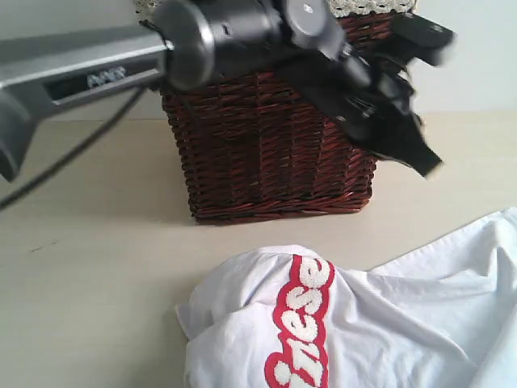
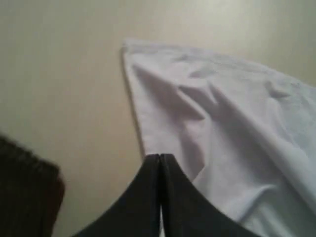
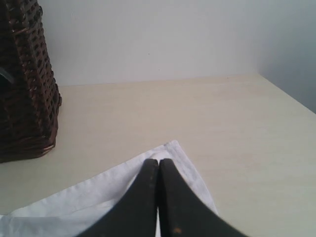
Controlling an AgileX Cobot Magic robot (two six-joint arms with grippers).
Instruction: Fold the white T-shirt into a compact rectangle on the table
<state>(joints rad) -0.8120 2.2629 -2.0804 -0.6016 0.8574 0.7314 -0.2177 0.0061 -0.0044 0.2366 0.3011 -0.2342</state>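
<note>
Shows the white T-shirt [image 1: 388,323] rumpled on the table [image 1: 81,283], low and to the right in the exterior view. Bunched there into a soft hump, with a strip of fuzzy white lettering [image 1: 303,323] outlined in red running down its front. Places a dark wicker basket [image 1: 266,145] behind it on the same table, apart from the cloth, with white lace trim [image 1: 363,6] just visible at the rim. Has a silver arm [image 1: 73,73] reaching in from the left across the basket's front — dark wrist blurred, raised above the table and clear of the shirt.

From the left wrist: left gripper [image 2: 160,157] with jaws pressed together, nothing seen between them, hanging over a creased edge of the shirt [image 2: 222,123], with bare table beside it and a corner of the basket [image 2: 24,192] nearby.

From the right wrist: right gripper [image 3: 158,160] likewise closed tight, tips over a hemmed corner of the shirt [image 3: 98,197] — no cloth seen between the jaws. Beyond, bare table up to the pale wall [image 3: 148,39], with the basket [image 3: 24,84] off to one side.
</note>
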